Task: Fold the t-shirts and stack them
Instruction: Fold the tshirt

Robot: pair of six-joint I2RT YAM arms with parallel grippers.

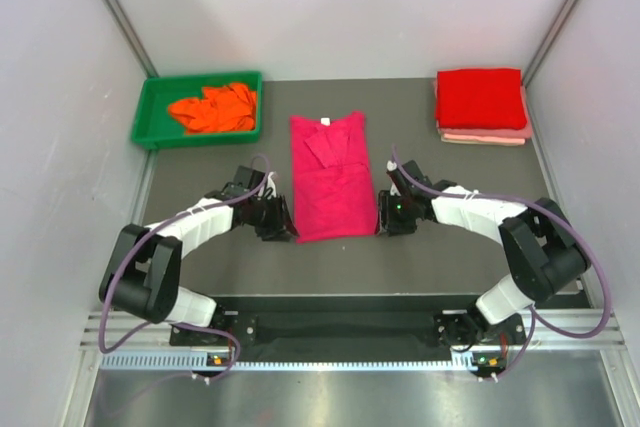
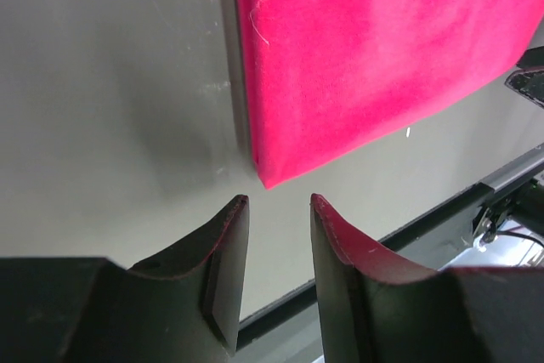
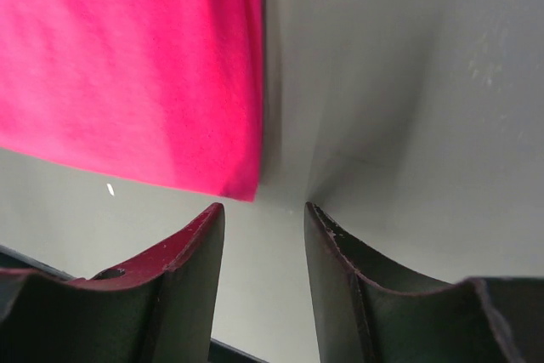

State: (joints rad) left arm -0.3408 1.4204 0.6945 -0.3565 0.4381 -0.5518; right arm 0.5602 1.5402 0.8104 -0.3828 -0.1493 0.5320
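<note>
Cloth, soft and matte, makes up all four shirts. The magenta shirt (image 1: 333,179) lies flat in the middle of the dark grey tabletop (image 1: 330,267). It is folded into a long narrow rectangle with its neck at the far end and its sleeves turned in over the front. Its near edge is straight, and the two near corners are crisp. In the wrist views its surface looks finely fuzzy.

At the far right corner, the red shirt (image 1: 481,97) sits as a neat folded square on top of the pale pink shirt (image 1: 485,134), of which only the edges show. At the far left, the orange shirt (image 1: 215,107) lies crumpled in a green plastic tray (image 1: 150,112) with upright walls.

The left tool (image 2: 279,201) is low over the tabletop, just off the near left corner of the magenta shirt. Its dark, curved fingers (image 2: 225,261) stand apart with a clear gap. Only bare tabletop shows between them, and the cloth corner lies just ahead of the tips, not gripped. The right tool (image 3: 263,206) mirrors it at the near right corner. Its fingers (image 3: 340,269) are likewise parted and hold nothing, with the corner just beyond the tips.

A small white tag (image 1: 324,122) sits at the magenta shirt's neck, too small to read.
</note>
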